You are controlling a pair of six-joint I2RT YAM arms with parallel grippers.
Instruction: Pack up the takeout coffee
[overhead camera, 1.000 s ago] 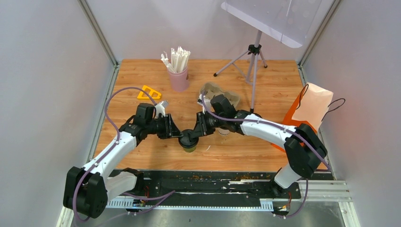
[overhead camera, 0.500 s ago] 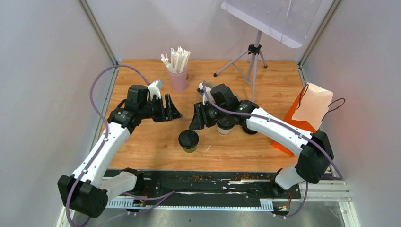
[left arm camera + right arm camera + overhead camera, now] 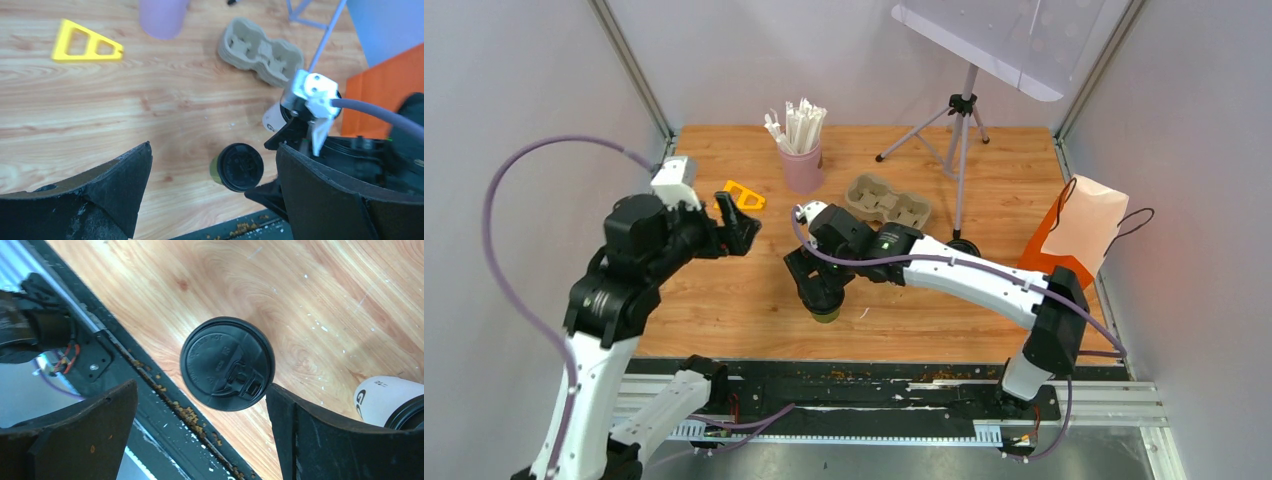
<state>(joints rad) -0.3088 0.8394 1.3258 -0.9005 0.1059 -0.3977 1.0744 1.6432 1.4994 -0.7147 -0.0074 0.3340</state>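
The olive-green takeout coffee cup point(image 3: 827, 314) with its black lid point(image 3: 227, 362) stands upright near the table's front edge, also in the left wrist view point(image 3: 241, 167). My right gripper point(image 3: 821, 288) hovers just above it, open, with the lid between its wide fingers point(image 3: 201, 385) and untouched. The whitish printed cup point(image 3: 385, 400) stands a little to the right of it point(image 3: 274, 119); in the top view my right arm hides it. My left gripper point(image 3: 739, 228) is raised well to the left, open and empty point(image 3: 214, 147).
A cardboard cup carrier point(image 3: 887, 198) lies behind the cups. A pink cup of white sticks point(image 3: 802, 165), a yellow triangle point(image 3: 740, 195) and a tripod point(image 3: 959, 130) stand further back. An orange-and-white paper bag point(image 3: 1074, 235) sits at the right edge, a bare black lid point(image 3: 965, 246) near it.
Both grippers were closed in on the olive cup's lid, then opened and pulled away. The left arm rose and swung back left. The right gripper came back over the cup.
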